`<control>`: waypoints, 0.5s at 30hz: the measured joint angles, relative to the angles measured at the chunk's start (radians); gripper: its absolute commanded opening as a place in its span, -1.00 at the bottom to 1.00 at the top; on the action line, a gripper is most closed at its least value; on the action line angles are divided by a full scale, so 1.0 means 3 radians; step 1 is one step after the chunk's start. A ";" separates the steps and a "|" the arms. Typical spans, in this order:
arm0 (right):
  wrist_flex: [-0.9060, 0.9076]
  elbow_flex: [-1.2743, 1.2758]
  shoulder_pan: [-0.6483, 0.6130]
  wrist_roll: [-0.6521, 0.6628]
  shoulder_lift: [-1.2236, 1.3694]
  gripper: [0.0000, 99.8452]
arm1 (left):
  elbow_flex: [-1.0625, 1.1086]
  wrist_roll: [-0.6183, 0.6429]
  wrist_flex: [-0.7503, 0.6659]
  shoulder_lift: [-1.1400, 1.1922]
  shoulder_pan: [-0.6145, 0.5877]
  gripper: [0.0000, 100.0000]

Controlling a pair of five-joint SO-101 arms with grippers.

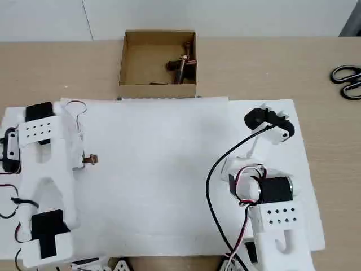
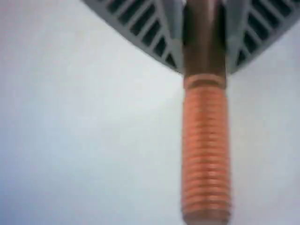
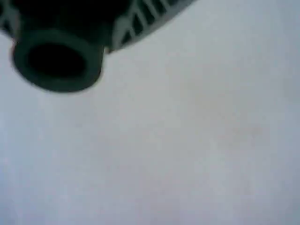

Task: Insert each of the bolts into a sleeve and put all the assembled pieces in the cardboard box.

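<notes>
Left pincer [image 2: 204, 42]: clamps bolt [image 2: 205, 150]; wrist view shows thread.
Bolt axis: straight out of pincer, head toward right arm [image 1: 276, 192].
Right pincer [image 3: 70, 23]: clamps sleeve [image 3: 56, 63].

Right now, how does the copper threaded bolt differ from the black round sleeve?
The copper threaded bolt is reddish and ridged; the black round sleeve is dark and smooth. The bolt is a solid rod; the sleeve is an open tube. Both are held over the white sheet.
</notes>
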 measured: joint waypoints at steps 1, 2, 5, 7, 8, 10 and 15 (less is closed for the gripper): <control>0.0000 0.0000 0.0000 0.0000 0.0000 -1.00 | 0.0000 0.0015 -0.0015 0.0000 0.0036 -0.99; 0.0000 0.0000 0.0000 0.0000 0.0000 -1.00 | 0.0000 0.0026 -0.0020 0.0000 0.0082 -0.99; 0.0000 0.0000 0.0000 0.0000 0.0000 -1.00 | 0.0000 0.0036 -0.0020 0.0000 0.0123 -0.98; 0.0000 0.0000 0.0000 0.0000 0.0000 -1.00 | 0.0000 0.0036 -0.0061 0.0000 0.0118 -0.98; 0.0000 0.0000 0.0000 0.0000 0.0000 -1.00 | 0.0000 0.0036 -0.0066 0.0000 0.0123 -0.98; 0.0000 0.0000 0.0000 0.0000 0.0000 -1.00 | 0.0000 0.0036 -0.0072 0.0000 0.0123 -0.98; 0.0000 0.0000 0.0005 0.0000 0.0000 -1.00 | 0.0000 0.0036 -0.0072 0.0000 0.0123 -0.98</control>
